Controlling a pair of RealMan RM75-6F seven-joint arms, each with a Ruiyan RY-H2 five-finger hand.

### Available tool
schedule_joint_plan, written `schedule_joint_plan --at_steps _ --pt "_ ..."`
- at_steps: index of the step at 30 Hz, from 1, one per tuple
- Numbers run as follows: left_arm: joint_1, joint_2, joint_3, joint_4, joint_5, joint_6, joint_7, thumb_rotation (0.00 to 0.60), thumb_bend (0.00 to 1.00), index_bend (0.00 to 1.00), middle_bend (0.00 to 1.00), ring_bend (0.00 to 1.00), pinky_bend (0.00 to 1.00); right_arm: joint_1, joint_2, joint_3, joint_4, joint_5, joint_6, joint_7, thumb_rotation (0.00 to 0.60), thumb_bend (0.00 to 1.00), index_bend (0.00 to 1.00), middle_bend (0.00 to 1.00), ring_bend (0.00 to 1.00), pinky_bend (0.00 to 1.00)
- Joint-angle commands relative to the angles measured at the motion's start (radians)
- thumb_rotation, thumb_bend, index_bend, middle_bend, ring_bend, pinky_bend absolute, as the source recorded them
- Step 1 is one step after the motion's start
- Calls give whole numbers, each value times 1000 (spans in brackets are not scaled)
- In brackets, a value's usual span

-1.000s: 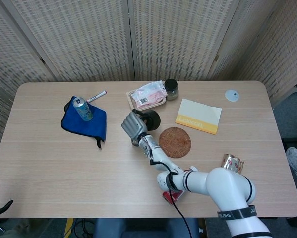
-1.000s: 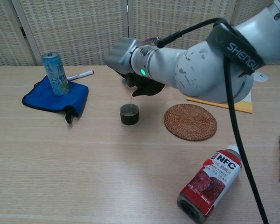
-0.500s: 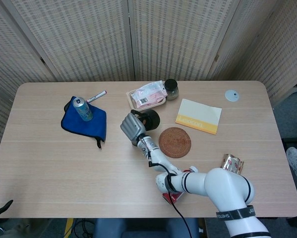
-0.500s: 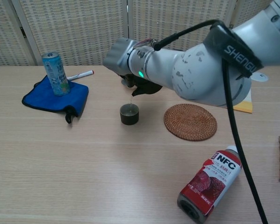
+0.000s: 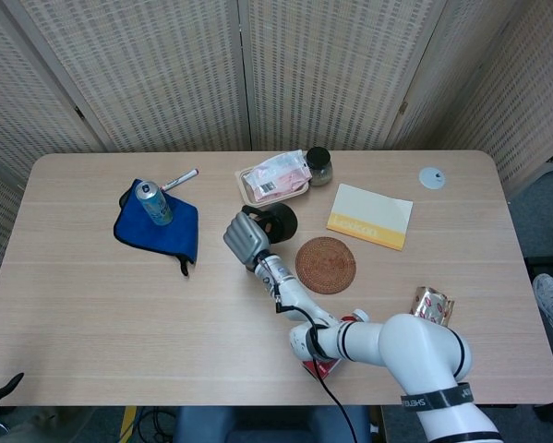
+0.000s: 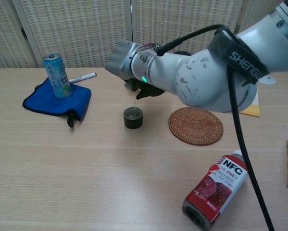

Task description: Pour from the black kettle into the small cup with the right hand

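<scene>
Black kettle point(image 6: 151, 89) is held tilted in my right robot hand point(image 6: 122, 57), fingers closed around it, and the small cup point(image 6: 132, 117) stands directly under the spout. If I tilt further, I think the thin stream may overshoot the cup onto the tabletop point(image 6: 86, 159).
</scene>
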State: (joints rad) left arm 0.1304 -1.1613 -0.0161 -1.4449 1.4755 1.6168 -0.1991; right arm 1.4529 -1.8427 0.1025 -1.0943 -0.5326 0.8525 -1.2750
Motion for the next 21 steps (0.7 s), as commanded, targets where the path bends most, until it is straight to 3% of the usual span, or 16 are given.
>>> schedule_joint_plan --at_steps 1,21 --pt "1 0 0 1 0 0 -1 353 0 292 84 147 88 0 -2 1 2 -4 1 -1 599 520 962 1000 911 492" --pt "7 5 1 -14 0 5 12 354 0 292 84 146 88 -25 8 28 -22 -7 -1 50 600 493 962 1000 913 506"
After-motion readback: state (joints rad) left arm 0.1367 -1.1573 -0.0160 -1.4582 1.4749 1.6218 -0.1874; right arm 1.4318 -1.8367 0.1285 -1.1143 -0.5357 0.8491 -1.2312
